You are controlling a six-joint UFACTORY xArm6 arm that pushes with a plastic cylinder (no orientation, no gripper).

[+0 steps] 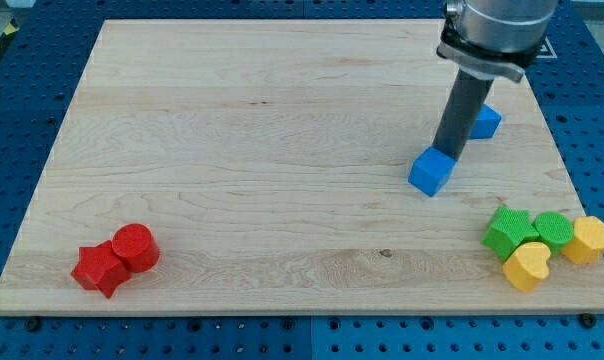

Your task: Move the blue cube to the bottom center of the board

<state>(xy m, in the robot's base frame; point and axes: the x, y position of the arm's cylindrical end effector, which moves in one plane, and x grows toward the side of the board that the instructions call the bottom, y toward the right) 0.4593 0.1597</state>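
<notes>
The blue cube lies right of the board's centre. My tip touches its upper right side, the dark rod rising from there toward the view's top right. A second blue block lies just behind the rod, partly hidden by it; its shape is unclear.
The wooden board lies on a blue perforated table. A red star and a red cylinder touch at the bottom left. At the bottom right sit a green star, a green cylinder, a yellow heart and a yellow hexagon.
</notes>
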